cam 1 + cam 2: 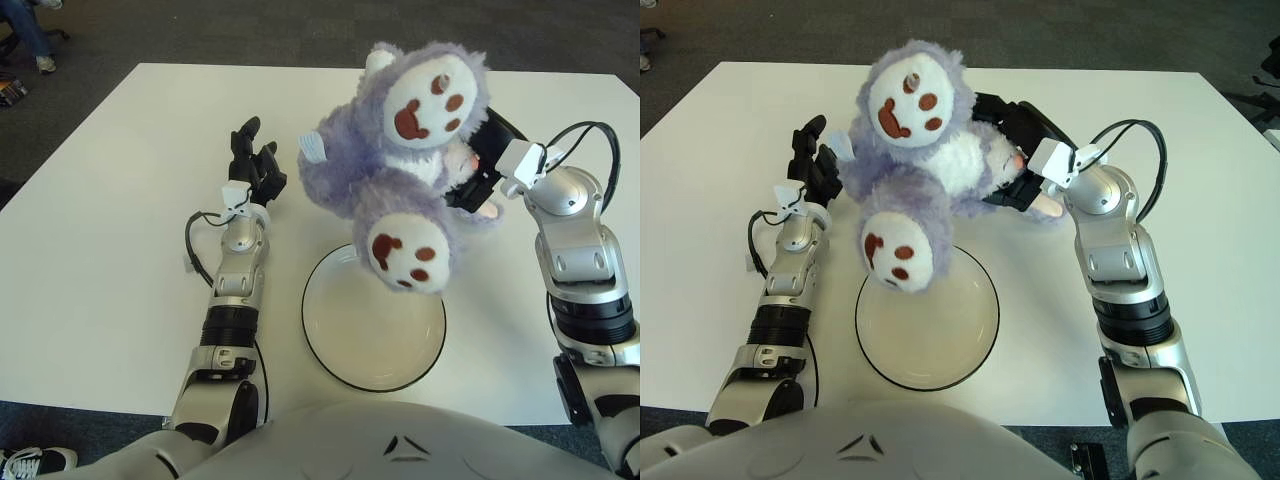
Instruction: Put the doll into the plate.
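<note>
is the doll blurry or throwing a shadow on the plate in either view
Left eye view: the doll, held by the right hand, looks sharp, its fur strands and sole marks crisp; its lower foot hides the plate's far rim, and no clear shadow shows on the plate. Right eye view: same, only soft shading under the doll. The left hand shows left of the doll.

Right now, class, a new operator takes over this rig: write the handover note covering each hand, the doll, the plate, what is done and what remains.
Right hand: shut on the doll, holding it off the table, behind and partly above the plate.
Left hand: idle, holding nothing, left of the doll.
Plate: near the table's front edge, nothing in it.
Done: doll grasped and lifted.
Left: bring the doll fully over the plate, lower it in, release.
</note>
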Available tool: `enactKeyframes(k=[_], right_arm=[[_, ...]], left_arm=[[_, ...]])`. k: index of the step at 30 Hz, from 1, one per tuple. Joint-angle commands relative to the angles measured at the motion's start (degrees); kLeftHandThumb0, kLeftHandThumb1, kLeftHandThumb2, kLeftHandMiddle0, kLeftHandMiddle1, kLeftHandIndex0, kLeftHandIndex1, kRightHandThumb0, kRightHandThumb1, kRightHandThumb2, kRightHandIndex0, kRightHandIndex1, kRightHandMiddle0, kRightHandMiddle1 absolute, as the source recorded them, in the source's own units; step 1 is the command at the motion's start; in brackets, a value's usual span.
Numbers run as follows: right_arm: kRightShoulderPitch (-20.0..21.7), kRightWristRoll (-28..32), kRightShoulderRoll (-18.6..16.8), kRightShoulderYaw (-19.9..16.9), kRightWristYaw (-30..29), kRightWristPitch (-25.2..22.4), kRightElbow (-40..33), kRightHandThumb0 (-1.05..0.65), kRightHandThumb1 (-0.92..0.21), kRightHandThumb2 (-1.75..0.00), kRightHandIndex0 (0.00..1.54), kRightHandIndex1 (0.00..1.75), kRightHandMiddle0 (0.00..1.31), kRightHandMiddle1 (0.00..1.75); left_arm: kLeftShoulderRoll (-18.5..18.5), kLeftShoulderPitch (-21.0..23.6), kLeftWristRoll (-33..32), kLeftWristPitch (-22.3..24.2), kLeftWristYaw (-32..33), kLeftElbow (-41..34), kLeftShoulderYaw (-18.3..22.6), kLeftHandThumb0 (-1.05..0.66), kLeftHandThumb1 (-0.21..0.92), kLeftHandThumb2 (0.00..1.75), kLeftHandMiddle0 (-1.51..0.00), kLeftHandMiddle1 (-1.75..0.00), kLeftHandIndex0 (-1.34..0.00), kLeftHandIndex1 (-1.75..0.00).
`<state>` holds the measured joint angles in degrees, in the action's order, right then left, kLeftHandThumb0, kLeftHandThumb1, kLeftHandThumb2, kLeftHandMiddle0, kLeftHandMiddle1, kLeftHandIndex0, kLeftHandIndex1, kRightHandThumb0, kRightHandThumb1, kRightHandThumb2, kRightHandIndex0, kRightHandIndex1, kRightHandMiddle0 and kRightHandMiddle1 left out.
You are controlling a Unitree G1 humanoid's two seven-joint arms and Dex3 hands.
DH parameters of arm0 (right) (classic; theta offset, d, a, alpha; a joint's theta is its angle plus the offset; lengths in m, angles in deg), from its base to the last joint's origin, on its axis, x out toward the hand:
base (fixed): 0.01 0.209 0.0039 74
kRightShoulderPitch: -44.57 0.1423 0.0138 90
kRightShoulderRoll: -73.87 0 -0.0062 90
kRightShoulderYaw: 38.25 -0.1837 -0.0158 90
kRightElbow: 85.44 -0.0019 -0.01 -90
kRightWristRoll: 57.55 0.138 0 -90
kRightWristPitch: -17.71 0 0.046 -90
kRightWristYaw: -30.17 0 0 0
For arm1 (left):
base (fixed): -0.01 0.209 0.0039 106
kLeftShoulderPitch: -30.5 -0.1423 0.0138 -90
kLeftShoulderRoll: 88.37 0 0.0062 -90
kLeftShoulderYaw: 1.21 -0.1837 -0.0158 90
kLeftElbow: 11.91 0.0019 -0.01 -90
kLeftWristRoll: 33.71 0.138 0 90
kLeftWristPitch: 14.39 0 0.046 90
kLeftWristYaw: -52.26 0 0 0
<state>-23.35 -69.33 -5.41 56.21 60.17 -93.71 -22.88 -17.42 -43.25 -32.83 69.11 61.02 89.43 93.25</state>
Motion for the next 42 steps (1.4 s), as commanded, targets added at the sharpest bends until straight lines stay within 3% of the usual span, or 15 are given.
enactKeyframes(k=[1,4,10,16,29,42], right_arm=[[-0.90,-0.36,-0.07,1.26,-0.24,-1.48,-4.21,-0.01,0.03,-1.60,0.93,1.64,0.72,1.55],[-1.15,-0.18,0.13,1.77,0.33,-2.46,-5.24,-0.01,0.02,-1.60,0.92,1.66,0.73,1.53],[-1.90,1.79,0.80,2.01,2.74,-6.12,-7.62,-0.01,-0.01,-1.57,0.87,1.72,0.73,1.48],[-2.98,1.67,0.84,2.97,2.75,-6.43,-8.96,-0.01,-0.02,-1.58,0.86,1.73,0.71,1.51],[-6.87,0.53,3.27,4.67,3.30,-5.69,-12.49,-0.01,0.00,-1.61,0.87,1.75,0.71,1.53],[-5.63,1.36,5.26,6.32,6.34,-9.02,-14.03,-0.01,-0.02,-1.63,0.86,1.75,0.61,1.67]], left_arm=[[0.34,1.08,0.41,-0.13,0.38,0.52,0.02,-0.81,0.92,0.92,-0.36,-0.43,0.00,-0.67],[0.36,1.10,0.33,0.15,0.30,0.44,-0.05,-0.80,0.92,0.91,-0.37,-0.43,0.00,-0.71],[0.20,0.98,0.42,-0.26,0.48,0.44,-0.22,-0.78,0.92,0.88,-0.44,-0.50,0.00,-0.96],[-0.02,0.97,0.76,-0.55,0.89,0.41,-0.49,-0.78,0.92,0.87,-0.44,-0.54,0.00,-1.11],[-0.68,0.95,0.49,-0.41,1.46,0.14,-0.59,-0.75,0.92,0.88,-0.40,-0.56,0.00,-1.06],[-0.95,0.96,0.15,-0.06,1.46,-0.05,-0.37,-0.74,0.92,0.85,-0.38,-0.57,0.00,-1.10]])
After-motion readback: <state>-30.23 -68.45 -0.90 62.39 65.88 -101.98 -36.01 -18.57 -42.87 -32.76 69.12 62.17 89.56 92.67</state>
